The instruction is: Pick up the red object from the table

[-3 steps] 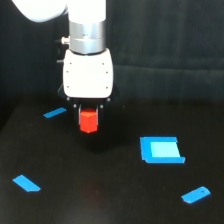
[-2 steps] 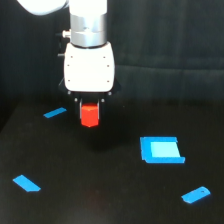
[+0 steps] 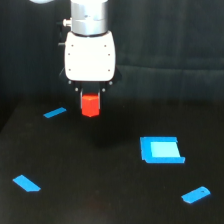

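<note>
Grip looks secure: the white end effector (image 3: 90,98) clamps the small red-orange faceted block (image 3: 90,105) above the matte black worktop (image 3: 100,190); lifting straight and slowly should prevent slipping.

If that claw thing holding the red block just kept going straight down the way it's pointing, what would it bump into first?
Probably just bare table. The gripper points straight down with the red object between its fingers, and no blue piece seems to lie beneath, though one view leaves depth uncertain.
</note>
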